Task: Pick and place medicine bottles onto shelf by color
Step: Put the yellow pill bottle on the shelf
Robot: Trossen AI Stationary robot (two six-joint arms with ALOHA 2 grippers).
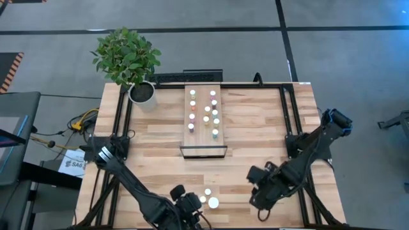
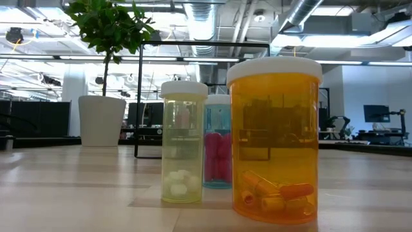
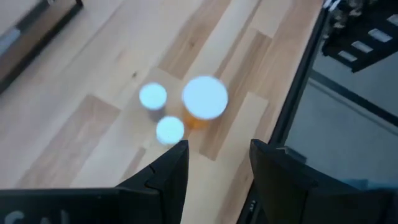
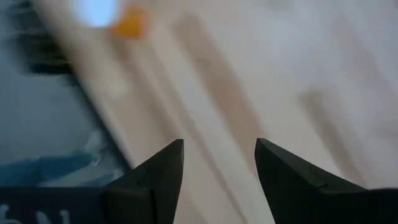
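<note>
My left tool (image 1: pixel 192 206) hangs well above the near edge of the light wooden desk (image 1: pixel 255 121), its two dark fingers (image 3: pixel 166 177) spread apart with nothing between them. Just ahead of it, to its right in the overhead view, stand three white-capped medicine bottles in a tight cluster: a slim yellow-green bottle (image 2: pixel 183 143) holding white tablets, a teal bottle (image 2: pixel 218 143) with pink pills behind it, and a noticeably larger orange bottle (image 2: pixel 275 138) with orange capsules. In the left wrist view the nearest small cap sits right before my fingertips, not yet between them, with the big orange bottle (image 3: pixel 203 99) beside it.

Farther back, at the middle of the desk, lies the long light-wood shelf (image 1: pixel 203 114) with its dark metal frame, and roughly a dozen small white-capped bottles (image 1: pixel 206 119) stand on it in loose rows. A leafy green plant in a white pot (image 1: pixel 141 91) stands at the far-left corner.

My right tool (image 1: pixel 259 201) hovers above the near desk edge to the right of the three bottles, fingers (image 4: pixel 158 177) parted and empty, the orange bottle (image 4: pixel 127 22) off to its left.
</note>
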